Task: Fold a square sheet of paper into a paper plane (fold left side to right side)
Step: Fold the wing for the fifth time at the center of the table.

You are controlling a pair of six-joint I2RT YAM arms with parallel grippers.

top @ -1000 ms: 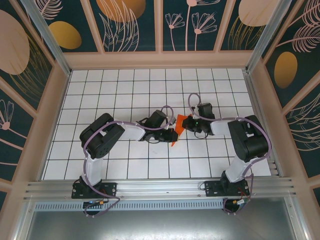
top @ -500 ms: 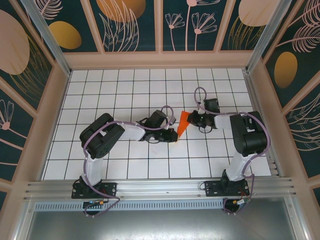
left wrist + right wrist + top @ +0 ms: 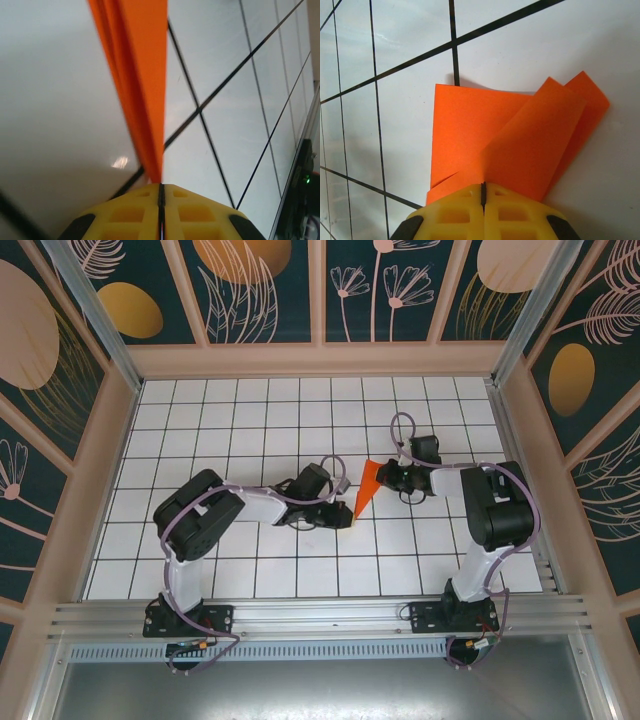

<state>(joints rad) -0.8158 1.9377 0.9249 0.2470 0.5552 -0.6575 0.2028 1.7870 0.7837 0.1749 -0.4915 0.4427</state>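
Observation:
The square sheet of paper [image 3: 366,486] is bright orange and folded into a slim pointed dart shape, held just above the white grid table between both grippers. My left gripper [image 3: 349,517] is shut on its narrow tip; in the left wrist view the paper [image 3: 142,80] runs away from the closed yellow fingers [image 3: 190,210] of that gripper [image 3: 161,186] as a thin edge-on strip. My right gripper [image 3: 383,476] is shut on the wide end. In the right wrist view the layered flaps [image 3: 490,135] fan out from the gripper [image 3: 483,185].
The white tiled table [image 3: 250,420] is fenced by a raised wooden rim [image 3: 320,360] at the back and sides. Both arms reach to the table's middle, and their bases [image 3: 190,618] stand on the metal rail at the near edge.
The right gripper has moved to the right, pulling the paper from a bunched shape into a straight narrow wedge. The left gripper now has only the tip.

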